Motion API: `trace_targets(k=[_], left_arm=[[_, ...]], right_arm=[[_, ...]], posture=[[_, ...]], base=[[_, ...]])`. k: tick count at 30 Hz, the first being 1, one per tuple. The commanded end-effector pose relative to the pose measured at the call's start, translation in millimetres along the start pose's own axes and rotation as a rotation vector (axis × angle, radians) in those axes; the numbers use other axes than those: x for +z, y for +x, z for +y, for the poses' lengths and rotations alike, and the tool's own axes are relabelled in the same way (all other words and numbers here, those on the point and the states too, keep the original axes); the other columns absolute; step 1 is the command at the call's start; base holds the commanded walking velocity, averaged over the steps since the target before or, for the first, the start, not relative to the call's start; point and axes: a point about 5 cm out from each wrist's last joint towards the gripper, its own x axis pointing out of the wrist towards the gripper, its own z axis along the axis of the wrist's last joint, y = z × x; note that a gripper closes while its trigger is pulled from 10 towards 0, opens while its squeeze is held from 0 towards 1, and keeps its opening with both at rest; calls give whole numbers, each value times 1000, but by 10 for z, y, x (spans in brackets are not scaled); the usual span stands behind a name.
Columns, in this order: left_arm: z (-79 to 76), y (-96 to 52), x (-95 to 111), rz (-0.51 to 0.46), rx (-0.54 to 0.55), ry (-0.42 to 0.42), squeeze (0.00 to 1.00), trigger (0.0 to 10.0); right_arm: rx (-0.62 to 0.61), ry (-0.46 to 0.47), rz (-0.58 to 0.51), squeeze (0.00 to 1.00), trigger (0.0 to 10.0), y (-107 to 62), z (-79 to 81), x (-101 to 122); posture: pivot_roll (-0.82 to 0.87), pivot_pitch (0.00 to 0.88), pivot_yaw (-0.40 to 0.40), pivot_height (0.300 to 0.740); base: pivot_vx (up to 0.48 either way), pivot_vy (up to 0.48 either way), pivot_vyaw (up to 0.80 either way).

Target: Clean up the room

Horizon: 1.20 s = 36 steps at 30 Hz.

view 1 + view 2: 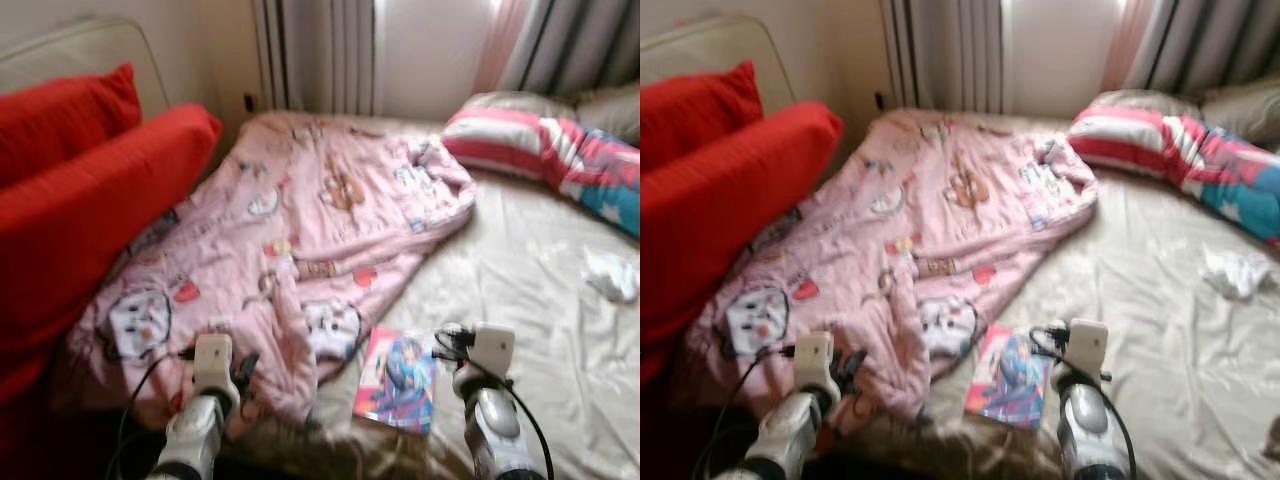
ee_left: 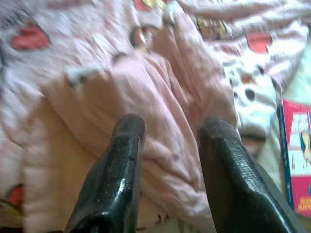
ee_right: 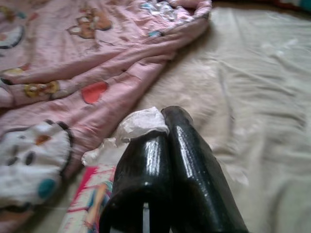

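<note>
A pink cartoon-print blanket (image 1: pixel 320 220) lies rumpled across the left half of the bed. My left gripper (image 2: pixel 172 128) hangs open just above the blanket's near fold, with nothing between its fingers. Beside the blanket's edge lies a pink and blue book (image 1: pixel 397 380). My right gripper (image 3: pixel 163 121) hovers over the book's end, shut on a small crumpled white scrap (image 3: pixel 138 124). Another crumpled white tissue (image 1: pixel 612 275) rests on the beige sheet (image 1: pixel 500 260) at the right.
Large red cushions (image 1: pixel 90 200) press against the bed's left side. A striped red, white and blue pillow (image 1: pixel 540 145) lies at the head, with curtains (image 1: pixel 320 50) behind. The views are blurred.
</note>
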Motion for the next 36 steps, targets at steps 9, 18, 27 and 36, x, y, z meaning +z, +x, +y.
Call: trace_targets(k=[9,18,27,36], left_arm=[[83,-52,-78,28,22,2,0,10000],[265,-161,-246,118,98,-4,0,10000],[407,-328,-492,230,163,-15,0,10000],[355,-495,-789,355,178,-28,0,10000]], right_arm=[[-36,-17,187,0,10000,-185,-84,-387],[-77,-47,343,0,10000,-388,-240,-686],[-111,-54,432,0,10000,-539,-443,-840],[-109,-57,454,0,10000,-533,-412,-852]], posture=[[-52,13,6,725],[-51,15,3,725],[-49,13,3,725],[-49,15,6,725]], base=[[0,0,0],[0,0,0],[0,0,0],[0,0,0]])
